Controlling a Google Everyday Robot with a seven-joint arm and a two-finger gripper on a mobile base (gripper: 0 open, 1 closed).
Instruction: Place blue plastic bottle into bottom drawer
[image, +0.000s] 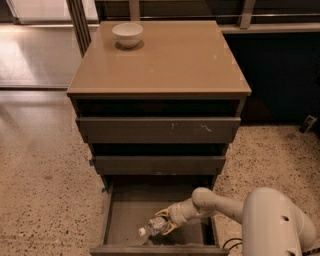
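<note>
The bottom drawer (125, 212) is pulled open below the two drawers above it and shows a flat grey inside. The blue plastic bottle (152, 227) lies tilted inside it, white cap toward the front left, low over the drawer floor. My gripper (164, 223) reaches into the drawer from the right on a white arm and is shut on the bottle's body, its yellowish fingers around it.
A white bowl (127, 34) stands at the back left of the tan cabinet top (165, 60). The top drawer (157, 130) and the middle drawer (159, 165) stick out a little. Speckled floor lies on both sides of the cabinet.
</note>
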